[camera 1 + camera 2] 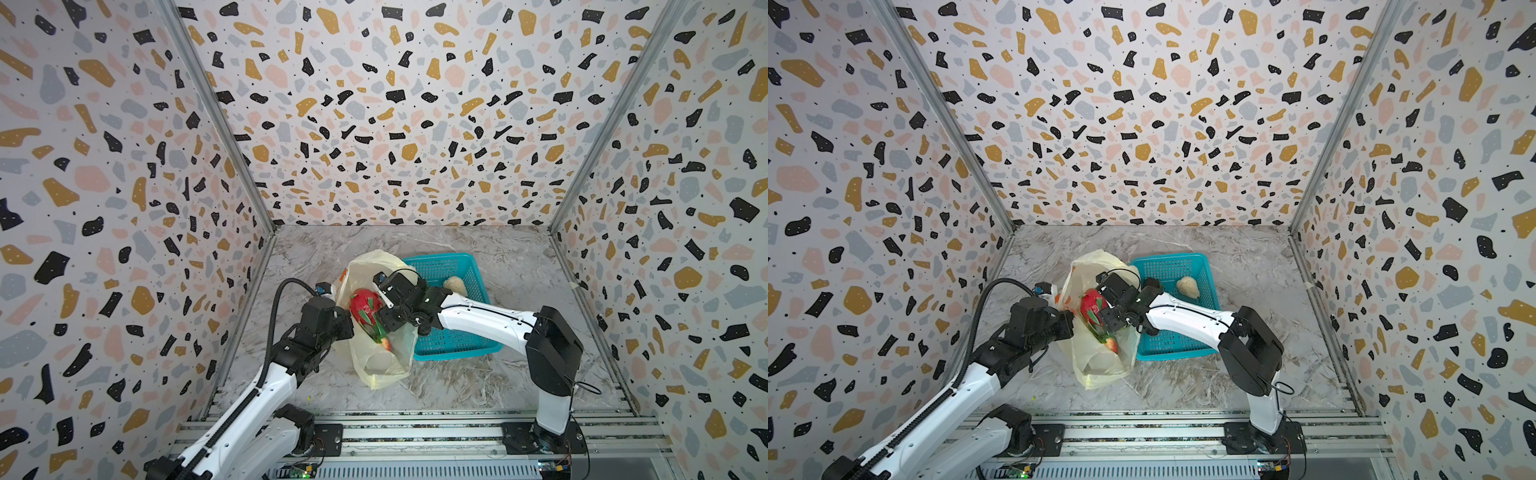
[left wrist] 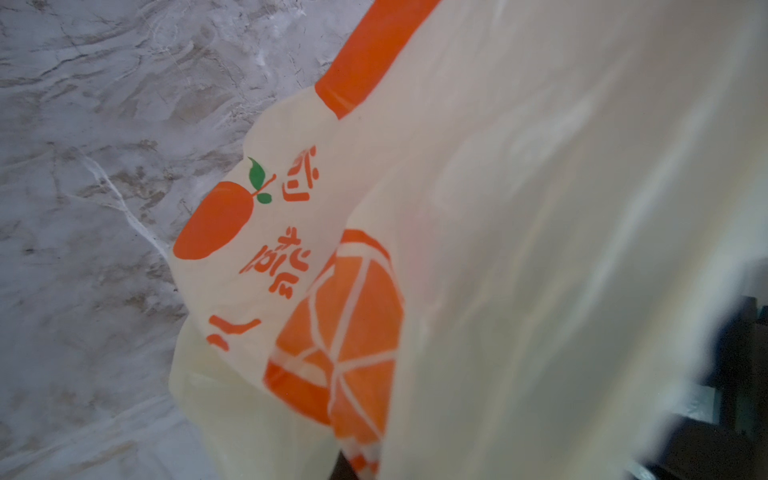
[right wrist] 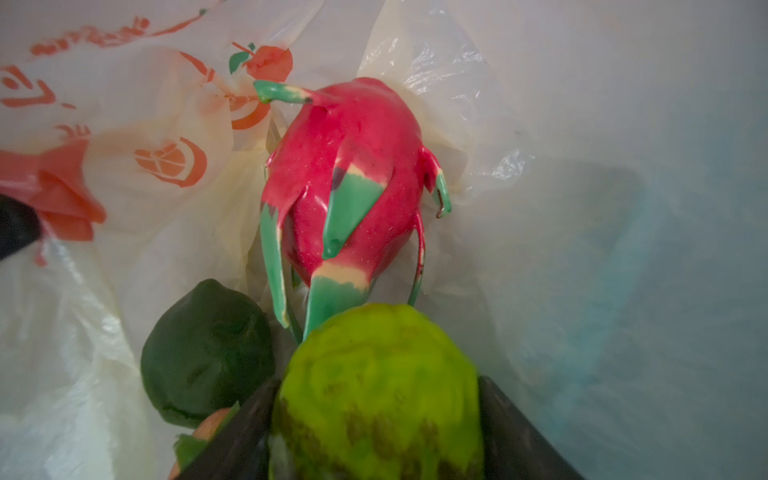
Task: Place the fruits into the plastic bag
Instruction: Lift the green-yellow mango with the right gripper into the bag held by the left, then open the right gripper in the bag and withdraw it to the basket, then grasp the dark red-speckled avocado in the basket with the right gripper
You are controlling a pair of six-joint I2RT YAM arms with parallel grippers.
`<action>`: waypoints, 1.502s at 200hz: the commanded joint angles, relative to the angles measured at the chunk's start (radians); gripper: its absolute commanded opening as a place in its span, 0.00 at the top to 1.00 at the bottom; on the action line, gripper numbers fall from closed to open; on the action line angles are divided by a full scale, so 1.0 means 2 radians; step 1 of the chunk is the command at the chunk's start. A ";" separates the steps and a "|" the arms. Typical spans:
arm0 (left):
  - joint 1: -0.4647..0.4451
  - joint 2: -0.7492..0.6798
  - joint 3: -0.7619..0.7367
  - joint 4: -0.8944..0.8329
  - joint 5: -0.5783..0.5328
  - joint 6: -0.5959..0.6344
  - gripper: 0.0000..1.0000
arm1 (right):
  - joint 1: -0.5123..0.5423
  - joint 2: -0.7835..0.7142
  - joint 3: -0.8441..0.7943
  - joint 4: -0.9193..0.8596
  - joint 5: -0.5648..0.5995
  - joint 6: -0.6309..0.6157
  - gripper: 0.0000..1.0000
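Two dark fingers [image 3: 245, 432] of the right gripper [image 3: 376, 386] pressed against opposite sides of a bumpy green fruit [image 3: 382, 357], held within the mouth of the plastic bag [image 1: 376, 368]. Just beyond this fruit, inside the bag, lay a red dragon fruit [image 3: 349, 166] with green scales. A dark green fruit [image 3: 208, 353] sat beside it, and a small red fruit [image 1: 385, 344] lay nearer the bag's bottom. The left gripper [image 1: 347, 318] had its fingers together, pinching the bag's rim on the side away from the basket [image 1: 457, 340]; the mouth stood open. The bag rested on the marble table [image 1: 478, 386], against the teal basket, which contained one pale lump [image 1: 1188, 286]. The right arm [image 1: 478, 316] reached across the basket.
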 commanded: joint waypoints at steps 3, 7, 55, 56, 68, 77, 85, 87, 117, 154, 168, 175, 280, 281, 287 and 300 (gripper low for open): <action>0.002 -0.003 -0.003 0.006 -0.003 -0.001 1.00 | 0.002 -0.030 -0.001 -0.003 -0.001 0.007 0.23; 0.003 -0.002 -0.002 0.006 -0.002 -0.001 1.00 | 0.002 -0.031 -0.001 -0.002 -0.001 0.006 0.23; 0.003 0.000 -0.002 0.007 -0.002 0.000 1.00 | 0.002 -0.059 -0.019 0.032 -0.028 0.006 0.15; 0.002 0.000 -0.002 0.007 -0.002 0.000 1.00 | 0.002 -0.060 -0.020 0.034 -0.030 0.005 0.15; 0.002 0.001 -0.003 0.007 -0.002 0.001 1.00 | 0.002 -0.076 -0.034 0.055 -0.039 0.002 0.15; 0.002 0.001 -0.002 0.008 -0.002 0.000 1.00 | 0.002 -0.091 -0.046 0.072 -0.046 0.000 0.15; 0.003 0.001 -0.002 0.008 -0.002 0.001 1.00 | 0.002 -0.105 -0.057 0.090 -0.052 -0.006 0.15; 0.002 0.001 -0.002 0.007 -0.002 0.001 1.00 | 0.002 -0.109 -0.059 0.093 -0.053 -0.006 0.15; 0.002 0.003 -0.002 0.008 -0.002 0.002 1.00 | 0.003 -0.171 -0.095 0.151 -0.067 -0.025 0.15; 0.002 0.005 -0.003 0.010 0.000 0.000 1.00 | 0.002 -0.257 -0.125 0.207 -0.051 -0.054 0.16; 0.003 0.004 -0.005 0.010 0.000 0.000 1.00 | 0.002 -0.292 -0.139 0.223 -0.025 -0.064 0.16; 0.003 0.004 -0.005 0.010 0.000 0.000 1.00 | 0.000 -0.307 -0.146 0.230 -0.004 -0.066 0.16; 0.002 0.005 -0.008 0.013 0.003 -0.004 1.00 | -0.218 -0.313 -0.275 0.144 -0.070 0.190 0.17; 0.002 0.005 -0.007 0.013 0.004 -0.004 1.00 | -0.218 -0.310 -0.274 0.143 -0.073 0.189 0.17; 0.002 0.005 -0.007 0.013 0.004 -0.004 1.00 | -0.216 -0.290 -0.269 0.138 -0.098 0.184 0.17; 0.002 0.005 -0.006 0.012 0.004 -0.004 1.00 | -0.207 -0.250 -0.260 0.129 -0.136 0.173 0.17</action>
